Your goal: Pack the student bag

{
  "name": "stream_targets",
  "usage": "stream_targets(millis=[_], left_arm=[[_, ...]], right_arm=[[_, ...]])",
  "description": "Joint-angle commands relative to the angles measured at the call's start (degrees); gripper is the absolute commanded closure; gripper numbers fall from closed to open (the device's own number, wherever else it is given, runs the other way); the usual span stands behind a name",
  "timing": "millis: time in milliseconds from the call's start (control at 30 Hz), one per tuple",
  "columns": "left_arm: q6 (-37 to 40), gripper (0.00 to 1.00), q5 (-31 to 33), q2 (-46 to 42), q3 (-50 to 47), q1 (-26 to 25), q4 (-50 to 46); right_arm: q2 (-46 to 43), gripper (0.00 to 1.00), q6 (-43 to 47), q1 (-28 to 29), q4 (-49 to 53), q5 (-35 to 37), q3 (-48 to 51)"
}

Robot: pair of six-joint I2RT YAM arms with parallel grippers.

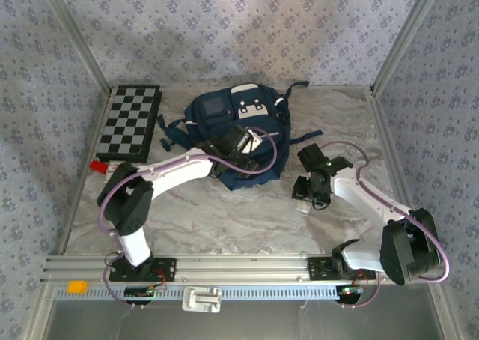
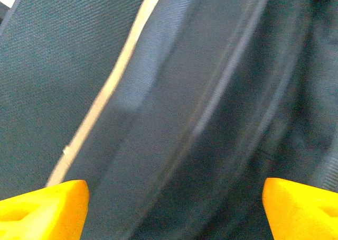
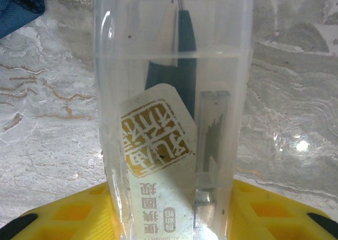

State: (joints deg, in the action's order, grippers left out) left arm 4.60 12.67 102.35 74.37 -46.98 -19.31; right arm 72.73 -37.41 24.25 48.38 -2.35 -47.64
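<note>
The student bag point(image 1: 224, 115), a navy backpack with white patches, lies at the back middle of the table. My left gripper point(image 1: 243, 147) hovers over its near part. In the left wrist view the yellow fingertips point(image 2: 47, 208) stand far apart, open, with only navy bag fabric point(image 2: 211, 118) and its thin white stripe point(image 2: 105, 92) between them. My right gripper point(image 1: 308, 192) is to the right of the bag, low over the table. It is shut on a clear plastic case point(image 3: 169, 92) holding a compass and a printed card, with yellow fingers point(image 3: 79, 216) pressed on both its sides.
A folded black-and-white chessboard point(image 1: 131, 120) lies at the back left with a small red object point(image 1: 97, 165) by its near corner. Patterned walls enclose the marble tabletop point(image 1: 224, 213). A white clip point(image 1: 202, 299) and an orange piece point(image 1: 76, 286) sit on the near rail.
</note>
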Motion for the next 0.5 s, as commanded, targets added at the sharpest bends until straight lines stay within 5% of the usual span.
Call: stream_targets(millis=[0,200,467], left_arm=[[4.06,0.15,6.58,3.47,4.94,1.24,-0.33],[0.77,0.26,-1.62,3.31,6.54,5.28,-0.20],[-0.52,0.58,-8.38,3.25,8.95,7.87,-3.29]], right_arm=[[-0.48,0.53,0.89,0.02,1.89,0.16,-2.19],[-0.57,0.54,0.93,-0.20,2.42,-0.64,-2.90],[-0.62,0.56,2.87,-0.17,3.07,-1.19,-4.03]])
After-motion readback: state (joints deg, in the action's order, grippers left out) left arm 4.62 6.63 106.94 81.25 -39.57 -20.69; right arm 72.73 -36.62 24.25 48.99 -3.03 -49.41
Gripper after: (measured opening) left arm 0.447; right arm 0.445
